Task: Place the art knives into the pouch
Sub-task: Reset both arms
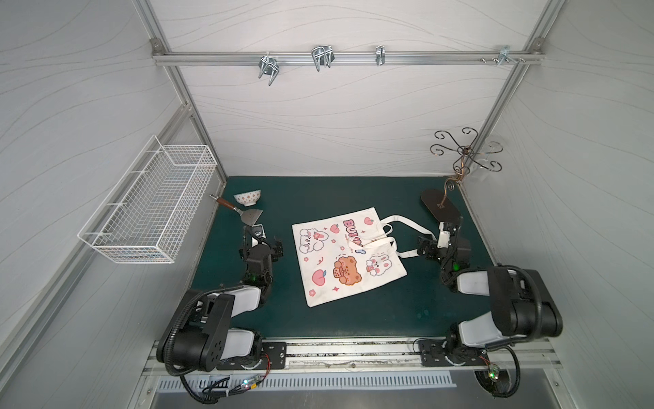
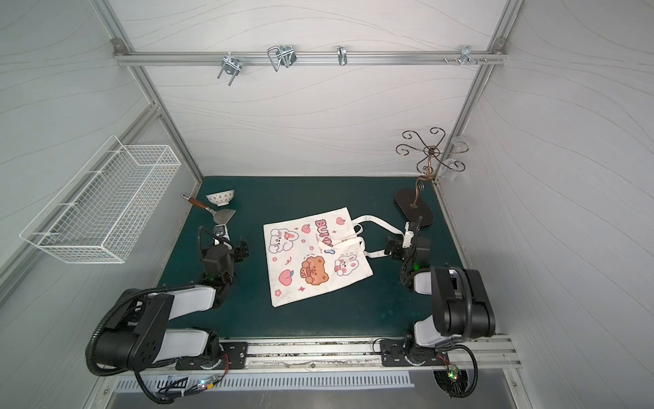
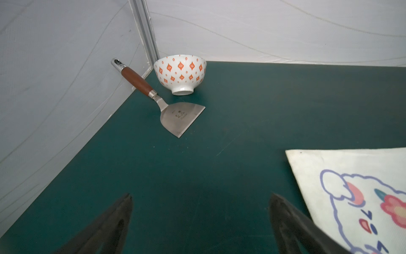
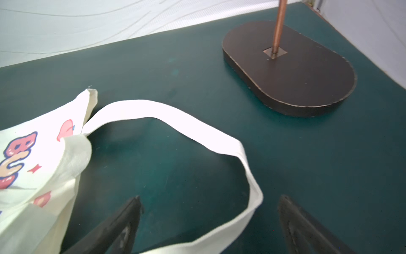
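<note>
The art knife, with a brown wooden handle and a wide steel blade, lies on the green mat in the far left corner, beside a bowl; the left wrist view shows it ahead. The pouch lies flat mid-mat, printed side up, its straps trailing right. My left gripper hovers open and empty between knife and pouch, its fingers wide apart. My right gripper is open at the pouch's strap end. One white strap loops between its fingers, ungripped.
A white bowl with orange marks stands by the knife's handle. A dark oval stand base with a copper rod sits at the far right, close ahead of my right gripper. A white wire basket hangs on the left wall.
</note>
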Available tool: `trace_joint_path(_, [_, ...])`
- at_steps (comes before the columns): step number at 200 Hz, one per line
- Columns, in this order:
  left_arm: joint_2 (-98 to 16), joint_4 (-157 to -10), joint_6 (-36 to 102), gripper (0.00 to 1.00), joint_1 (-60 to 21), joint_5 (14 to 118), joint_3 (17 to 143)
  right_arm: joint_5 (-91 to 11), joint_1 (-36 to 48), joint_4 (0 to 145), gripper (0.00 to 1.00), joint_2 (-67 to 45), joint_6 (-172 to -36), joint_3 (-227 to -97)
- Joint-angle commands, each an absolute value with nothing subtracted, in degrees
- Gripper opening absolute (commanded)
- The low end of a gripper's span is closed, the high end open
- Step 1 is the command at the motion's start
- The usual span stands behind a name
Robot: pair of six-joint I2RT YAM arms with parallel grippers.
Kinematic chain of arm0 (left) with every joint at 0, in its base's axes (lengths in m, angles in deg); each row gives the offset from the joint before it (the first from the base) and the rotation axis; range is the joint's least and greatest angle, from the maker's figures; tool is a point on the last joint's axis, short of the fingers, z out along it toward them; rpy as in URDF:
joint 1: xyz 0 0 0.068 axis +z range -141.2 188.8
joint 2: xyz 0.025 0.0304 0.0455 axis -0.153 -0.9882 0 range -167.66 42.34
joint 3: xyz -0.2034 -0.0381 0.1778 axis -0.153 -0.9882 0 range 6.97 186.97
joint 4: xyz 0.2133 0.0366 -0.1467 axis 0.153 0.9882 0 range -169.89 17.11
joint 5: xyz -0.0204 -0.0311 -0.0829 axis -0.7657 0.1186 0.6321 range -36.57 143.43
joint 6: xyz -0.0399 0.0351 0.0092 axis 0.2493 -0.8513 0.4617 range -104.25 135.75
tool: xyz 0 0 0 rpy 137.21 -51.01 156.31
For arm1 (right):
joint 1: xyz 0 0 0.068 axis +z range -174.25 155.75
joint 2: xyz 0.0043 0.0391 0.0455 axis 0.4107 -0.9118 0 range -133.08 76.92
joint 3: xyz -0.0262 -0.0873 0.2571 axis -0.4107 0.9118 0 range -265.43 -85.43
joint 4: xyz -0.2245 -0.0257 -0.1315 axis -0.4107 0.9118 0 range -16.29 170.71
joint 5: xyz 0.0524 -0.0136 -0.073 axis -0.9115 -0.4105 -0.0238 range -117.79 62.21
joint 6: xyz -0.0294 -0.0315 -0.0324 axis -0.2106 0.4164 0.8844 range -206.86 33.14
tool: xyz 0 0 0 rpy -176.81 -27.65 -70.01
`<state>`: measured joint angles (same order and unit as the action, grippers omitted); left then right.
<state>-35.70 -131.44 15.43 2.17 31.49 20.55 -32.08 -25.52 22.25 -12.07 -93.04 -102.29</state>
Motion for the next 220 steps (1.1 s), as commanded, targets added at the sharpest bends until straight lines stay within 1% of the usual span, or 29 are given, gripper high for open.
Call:
trace_joint_path(1, [-41.3, -142.9, 13.8, 0.99, 4.0, 37.6, 20.6, -36.7, -26.5, 5.7, 0.99, -14.3, -91.8, -100.0])
trace_joint_path(14, [-46.0, -147.7, 12.9, 0.99, 4.1, 39.4, 20.4, -37.4, -26.5, 11.3, 0.99, -12.7, -91.4, -101.5])
trace_joint_path(29, [-49.2, -152.2, 11.3, 0.99, 4.1, 41.1, 20.6, -41.2, -26.4, 9.5, 0.99, -14.4, -90.5, -102.3])
trace_joint_path(44, [-46.0, -142.5, 11.8, 0.99, 4.6, 43.2, 22.9, -41.9, -26.2, 11.5, 0.99, -13.8, -89.7, -102.8])
trace_joint_path(56, [-45.4, -135.4, 12.1, 0.99, 6.4, 48.6, 26.1, -41.7, -25.6, 14.0, 0.99, -13.9, -89.2, -104.4])
trace_joint_path(80, [-45.8, -128.4, 13.9, 0.99, 9.1, 52.4, 30.2, -42.3, -23.5, 27.2, 0.99, -14.0, -86.0, -111.2])
trace_joint_path(94, [-46.2, -129.3, 14.1, 0.99, 9.2, 52.5, 29.9, -38.9, -21.7, 27.2, 0.99, -13.8, -84.5, -111.0])
trace_joint_path(131, [-46.3, -126.5, 15.6, 0.99, 10.9, 54.6, 31.5, -39.1, -21.7, 27.8, 0.99, -13.9, -84.6, -111.3])
trace_joint_path(220, [-46.2, -126.9, 15.7, 0.99, 10.9, 54.4, 31.2, -39.2, -21.7, 27.5, 0.99, -13.8, -84.4, -111.1])
